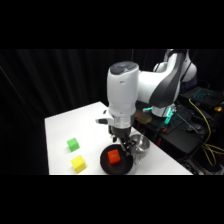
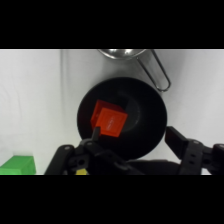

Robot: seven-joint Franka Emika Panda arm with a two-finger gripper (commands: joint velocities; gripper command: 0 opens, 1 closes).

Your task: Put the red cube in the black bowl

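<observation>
Side view, gripper [image 1: 123, 146] spread above red cube [image 1: 114, 157], black bowl [image 1: 105, 161]

red cube [image 2: 108, 120] — tilted, inside black bowl [image 2: 150, 107]

Lab: black curtain [image 1: 60, 80], cabled electronics [image 1: 200, 115], white table [image 1: 65, 125].

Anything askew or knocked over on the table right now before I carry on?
Nothing stands out. The red cube lies inside the black bowl, turned at an angle. The green cube and yellow cube sit apart on the table, and the metal bowl stands upright beside the black one.
</observation>
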